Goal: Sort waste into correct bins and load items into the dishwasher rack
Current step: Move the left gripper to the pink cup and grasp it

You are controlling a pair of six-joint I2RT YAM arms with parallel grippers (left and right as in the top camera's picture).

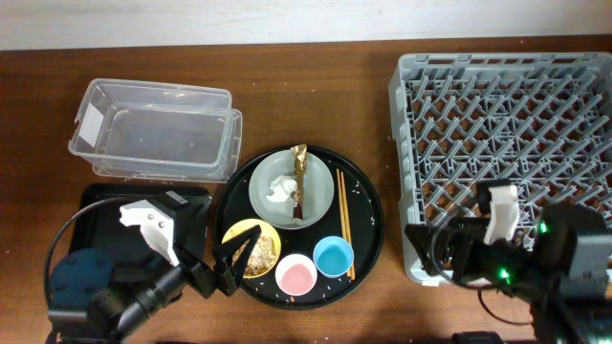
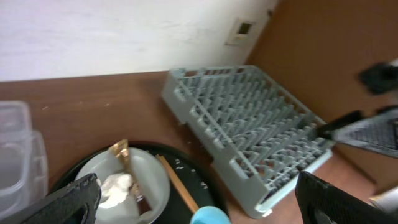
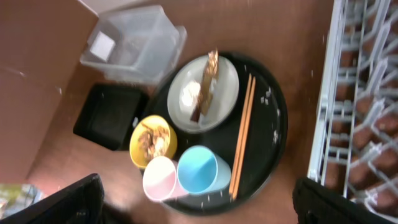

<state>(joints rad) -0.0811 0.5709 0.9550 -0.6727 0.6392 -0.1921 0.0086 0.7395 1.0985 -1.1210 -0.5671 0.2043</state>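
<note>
Dishwasher rack point(image 1: 507, 115) sat at R w/ the right gripper point(image 1: 426, 256), jaws spread & empty, by its near-left corner, so a swing toward the round black tray point(image 1: 368, 205) could've clipped the rack wall. Clear box point(image 1: 153, 129) & black rectangular tray point(image 1: 100, 196) lay L. The plate point(image 1: 323, 186) was blocked by foil wrapper point(image 1: 299, 182) + tissue point(image 1: 282, 188). Left gripper point(image 1: 232, 263), also spread & empty, hovered at the yellow bowl point(image 1: 234, 234) of scraps point(image 1: 263, 253), where a sloppy grab could've spilled them or knocked the pink cup point(image 1: 295, 275), blue cup point(image 1: 333, 256) or chopsticks point(image 1: 343, 225).

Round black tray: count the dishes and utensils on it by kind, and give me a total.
Grey plate: 1
Yellow bowl: 1
Cups: 2, a pink cup and a blue cup
Chopsticks: 2
Total: 6
</note>
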